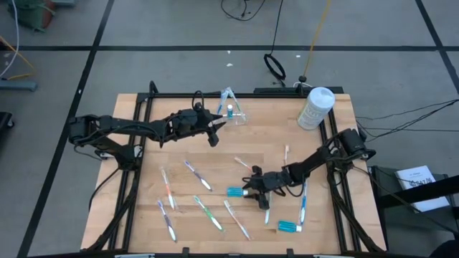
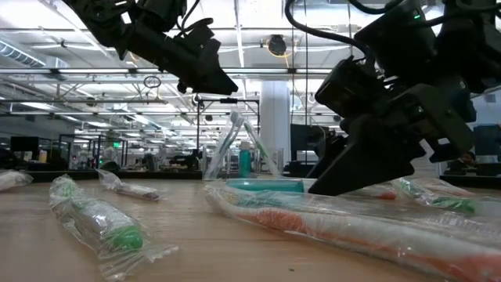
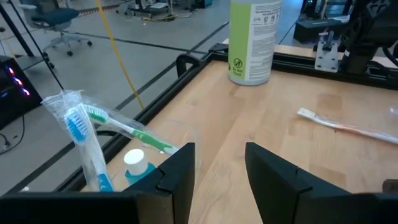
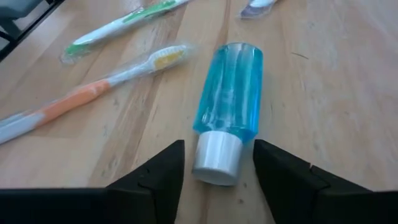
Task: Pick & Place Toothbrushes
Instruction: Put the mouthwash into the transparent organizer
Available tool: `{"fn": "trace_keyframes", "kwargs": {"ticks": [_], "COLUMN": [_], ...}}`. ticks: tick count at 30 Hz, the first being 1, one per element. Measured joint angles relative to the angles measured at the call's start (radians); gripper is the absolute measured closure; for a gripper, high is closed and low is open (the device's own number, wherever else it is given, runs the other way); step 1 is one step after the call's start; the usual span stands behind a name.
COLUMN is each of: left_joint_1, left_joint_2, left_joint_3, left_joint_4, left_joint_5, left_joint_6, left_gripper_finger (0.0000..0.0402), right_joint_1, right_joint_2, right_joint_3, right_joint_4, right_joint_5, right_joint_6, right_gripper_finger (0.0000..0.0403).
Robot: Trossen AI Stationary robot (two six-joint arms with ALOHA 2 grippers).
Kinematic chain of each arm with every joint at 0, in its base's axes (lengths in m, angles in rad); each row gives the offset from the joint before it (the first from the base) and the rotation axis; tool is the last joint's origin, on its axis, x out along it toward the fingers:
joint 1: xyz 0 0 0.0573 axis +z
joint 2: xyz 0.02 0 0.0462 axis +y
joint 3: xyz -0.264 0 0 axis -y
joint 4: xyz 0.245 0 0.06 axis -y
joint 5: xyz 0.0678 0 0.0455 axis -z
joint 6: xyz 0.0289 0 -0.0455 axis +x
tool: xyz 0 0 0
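Right gripper (image 1: 252, 188), high view: low over the table's (image 1: 265, 140) front right, beside a blue tube (image 1: 236, 192); left gripper (image 1: 217, 126) raised by a clear cup (image 1: 231, 112) at the back. Toothbrushes (image 1: 208, 213) scattered across the front.
Low view: wrapped toothbrushes in the foreground; cup behind.
Left wrist view: fingers (image 3: 181, 171) apart, empty, near the cup's two brushes.
Right wrist view: fingers (image 4: 281, 167) apart, flanking the tube's white cap (image 4: 217, 158) without gripping; orange toothbrush (image 4: 74, 102) alongside.

Two arms, left arm (image 1: 122, 129) and right arm (image 1: 315, 163), are showing matte black jointed casings; black cables are trailing alongside; each wrist is carrying two broad, wedge-shaped black fingers (image 4: 155, 177).
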Motion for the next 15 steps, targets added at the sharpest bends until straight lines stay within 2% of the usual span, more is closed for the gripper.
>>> {"fn": "trace_keyframes", "kwargs": {"ticks": [3,9,12,15], "left_joint_1": [0.000,0.000,0.000,0.000], "left_joint_2": [0.000,0.000,0.000,0.000], "left_joint_3": [0.000,0.000,0.000,0.000], "left_joint_4": [0.000,0.001,0.002,0.002], "left_joint_5": [0.000,0.001,0.001,0.007], "left_joint_6": [0.000,0.033,0.037,0.034], "left_gripper_finger": [0.0254,0.0254,0.0254,0.0254], "right_joint_1": [-0.011,-0.017,-0.024,-0.034], "right_joint_2": [0.001,-0.018,-0.073,-0.161], "right_joint_3": [0.000,-0.001,-0.003,-0.002], "right_joint_4": [0.000,0.001,-0.007,-0.035], "right_joint_5": [0.004,-0.065,-0.103,-0.093], "right_joint_6": [-0.009,-0.084,-0.139,-0.226], "right_gripper_finger": [0.0249,0.0315,0.0315,0.0315]}}
